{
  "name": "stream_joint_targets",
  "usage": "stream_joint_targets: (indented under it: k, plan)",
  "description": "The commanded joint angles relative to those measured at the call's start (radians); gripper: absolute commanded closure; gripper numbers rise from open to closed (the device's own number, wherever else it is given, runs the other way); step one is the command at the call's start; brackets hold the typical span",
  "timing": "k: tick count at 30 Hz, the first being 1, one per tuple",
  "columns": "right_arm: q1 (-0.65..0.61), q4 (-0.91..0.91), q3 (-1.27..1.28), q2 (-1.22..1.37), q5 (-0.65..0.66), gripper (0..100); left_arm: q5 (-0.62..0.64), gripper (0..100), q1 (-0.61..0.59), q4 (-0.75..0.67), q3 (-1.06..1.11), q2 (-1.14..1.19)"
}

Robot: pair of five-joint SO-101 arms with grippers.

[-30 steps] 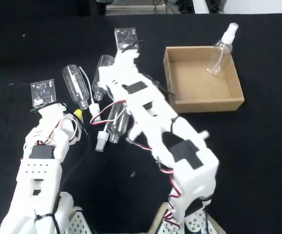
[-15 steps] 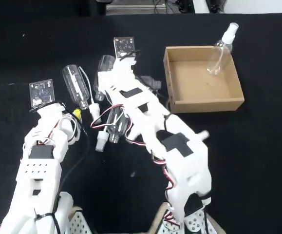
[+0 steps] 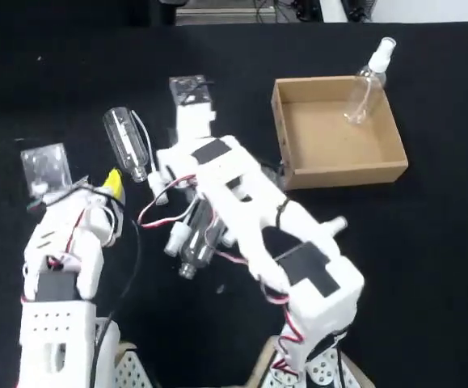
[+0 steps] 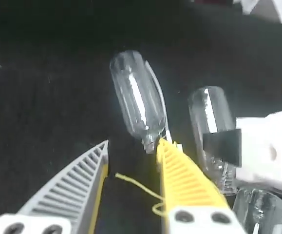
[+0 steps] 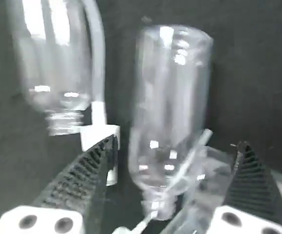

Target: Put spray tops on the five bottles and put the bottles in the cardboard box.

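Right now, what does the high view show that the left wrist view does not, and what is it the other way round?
High view: the brown cardboard box with a clear spray-topped bottle in its far corner. Left wrist view: the grey-and-yellow left gripper from close up, open, with a thin yellow thread running between its halves. Both: the clear plastic bottle lying on the black table just ahead of that gripper.

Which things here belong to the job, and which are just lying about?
Job: box; capped bottle in it; topless bottle by the left arm; second topless bottle under the right arm; loose spray top beside it.
Lying about: cables beyond the table's far edge.
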Motion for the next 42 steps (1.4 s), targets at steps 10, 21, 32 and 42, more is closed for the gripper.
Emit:
stream_joint_targets:
  k: [10,21,32,42]
  plan:
    - [-0.005,-0.269,-0.024,0.079,0.138,67.1,0.075,85,-0.005,0.005,0.056,-0.186]
    - [0.02,-0.278,-0.079,0.237,0.169,67.3,0.075,85,-0.005,0.005,0.056,-0.193]
    - [0.041,-0.229,-0.054,0.084,0.175,98.6,0.077,85,-0.005,0.005,0.054,-0.19]
    - [0.074,0.11,0.142,-0.455,0.186,98.7,0.077,85,-0.005,0.005,0.054,-0.187]
